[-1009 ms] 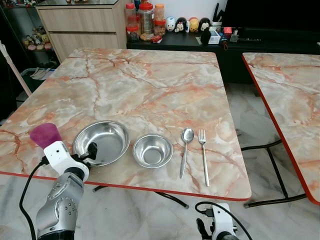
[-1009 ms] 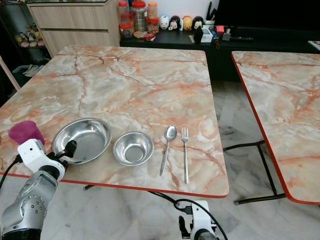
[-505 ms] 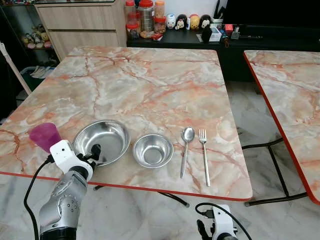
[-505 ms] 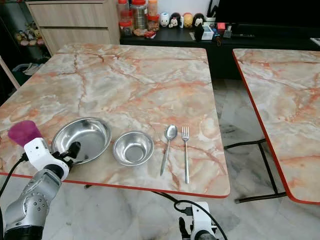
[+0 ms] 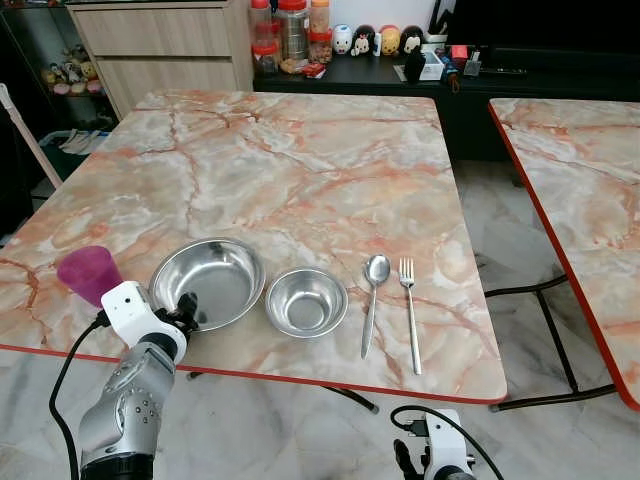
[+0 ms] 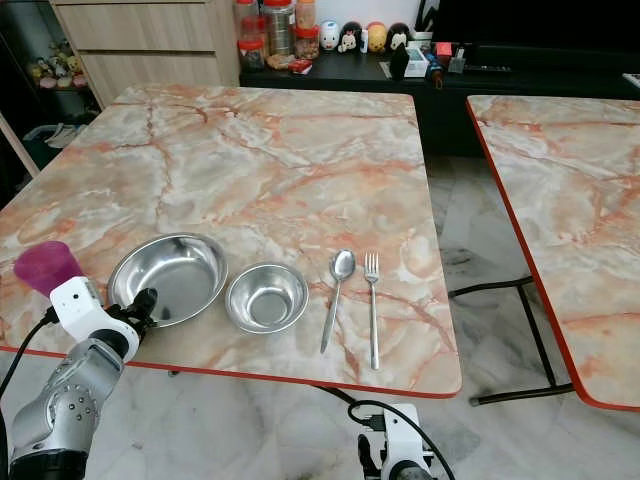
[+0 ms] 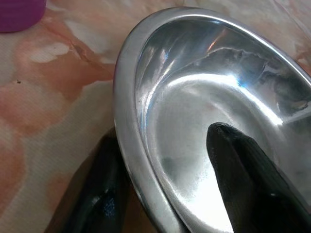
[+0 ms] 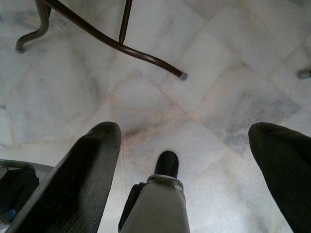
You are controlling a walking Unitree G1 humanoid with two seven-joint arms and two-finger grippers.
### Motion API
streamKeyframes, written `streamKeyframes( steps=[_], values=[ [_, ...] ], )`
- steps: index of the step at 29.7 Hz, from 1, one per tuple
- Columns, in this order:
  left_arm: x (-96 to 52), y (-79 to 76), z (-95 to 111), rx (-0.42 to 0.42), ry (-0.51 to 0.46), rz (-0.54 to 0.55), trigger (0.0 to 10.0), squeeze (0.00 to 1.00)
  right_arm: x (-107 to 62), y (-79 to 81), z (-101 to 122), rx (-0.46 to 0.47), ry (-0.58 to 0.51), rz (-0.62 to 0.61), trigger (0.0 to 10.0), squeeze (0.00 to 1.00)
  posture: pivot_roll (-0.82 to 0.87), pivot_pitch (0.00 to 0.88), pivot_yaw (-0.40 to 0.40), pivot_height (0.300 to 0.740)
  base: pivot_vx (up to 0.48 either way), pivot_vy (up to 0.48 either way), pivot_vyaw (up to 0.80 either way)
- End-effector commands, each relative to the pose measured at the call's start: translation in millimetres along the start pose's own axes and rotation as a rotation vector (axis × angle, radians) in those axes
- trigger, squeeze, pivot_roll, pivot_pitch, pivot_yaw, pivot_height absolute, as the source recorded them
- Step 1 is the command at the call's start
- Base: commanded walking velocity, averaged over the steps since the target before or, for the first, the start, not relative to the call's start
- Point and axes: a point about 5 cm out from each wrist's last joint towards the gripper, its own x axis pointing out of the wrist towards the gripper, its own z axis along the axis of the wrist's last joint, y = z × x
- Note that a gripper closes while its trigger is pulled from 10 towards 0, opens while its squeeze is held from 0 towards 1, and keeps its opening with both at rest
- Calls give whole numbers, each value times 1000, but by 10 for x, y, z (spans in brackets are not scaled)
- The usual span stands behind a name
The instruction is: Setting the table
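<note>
Left eye view: left hand (image 5: 186, 305) clamped on the near rim of the large, shallow stainless-steel bowl (image 5: 207, 283), one black finger inside, one under the lip, on the pink-veined marble table with a red edge (image 5: 300, 160). Just left of the hand, a magenta plastic cup (image 5: 88, 273); to its right, touching or nearly touching the large bowl, a smaller round steel bowl (image 5: 306, 301); further right, a steel spoon (image 5: 371, 297) and a steel fork (image 5: 409, 312) lying side by side, slightly apart, handles toward the near edge. Far beyond the hand, past the table, a wooden drawer cabinet (image 5: 165, 45), a row of red-lidded jars (image 5: 290, 35) and small figurines (image 5: 375, 42) on a dark sideboard. Off to the right, a second marble table (image 5: 580, 200). Right hand (image 5: 430, 462) low, below the table edge, with a black cable looped beside it. Right eye view: same layout. Left wrist view: black fingers (image 7: 243, 179) closed on the bowl's rim, one on the shiny inner wall, the other outside against the table; magenta cup at a corner. Right wrist view: right hand spread wide, holding nothing, fingers (image 8: 82, 174) hanging over white marble floor tiles (image 8: 233, 97), a dark metal table leg (image 8: 112, 41) beyond them.
</note>
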Motion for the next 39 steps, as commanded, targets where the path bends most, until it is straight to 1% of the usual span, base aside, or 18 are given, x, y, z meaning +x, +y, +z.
streamKeyframes(
  steps=[1,13,15,19,22,24,29,30,31,32,33,34,35,36,39],
  values=[
    [-3,39,15,7,-2,26,0,0,-1,-3,-10,14,9,-4,10000,0,81,71,14,740,0,0,0],
    [-31,118,47,4,-18,63,0,0,1,0,-5,11,8,-3,10000,0,84,70,13,740,0,0,0],
    [-56,162,46,3,-20,84,0,0,2,1,-3,9,9,-1,10000,0,86,67,12,740,0,0,0],
    [-66,176,40,-1,-20,95,0,0,2,4,-2,8,8,0,10000,0,85,64,13,740,0,0,0],
    [-84,174,32,-19,-26,100,0,0,3,1,2,5,8,1,10000,0,86,59,12,740,0,0,0],
    [-96,175,25,-33,-33,106,0,0,4,-2,4,3,9,1,10000,0,87,57,12,740,0,0,0],
    [-128,150,73,-101,-108,96,0,0,5,3,9,1,8,2,10000,0,90,57,11,740,0,0,0],
    [-136,134,101,-125,-141,89,0,0,6,4,10,2,8,3,10000,0,90,57,11,740,0,0,0],
    [-136,134,101,-125,-141,89,0,0,6,4,10,2,8,3,10000,0,90,57,11,740,0,0,0],
    [-150,83,155,-176,-194,49,0,0,6,7,11,2,8,4,10000,0,93,59,9,740,0,0,0],
    [-156,59,173,-195,-210,29,549,0,6,10,10,2,8,4,10000,0,94,59,9,740,0,0,0],
    [-170,-29,202,-221,-237,-44,10000,0,7,14,9,3,8,5,10000,0,94,60,8,740,0,0,0],
    [-170,-29,202,-221,-237,-44,10000,0,7,14,9,3,8,5,10000,0,94,60,8,740,0,0,0],
    [-182,-109,224,-240,-260,-99,10000,0,7,17,11,5,8,6,10000,0,95,60,8,740,0,0,0],
    [-177,-181,237,-264,-284,-122,10000,0,9,23,18,7,4,7,10000,0,93,56,6,740,0,0,0]
  ],
)
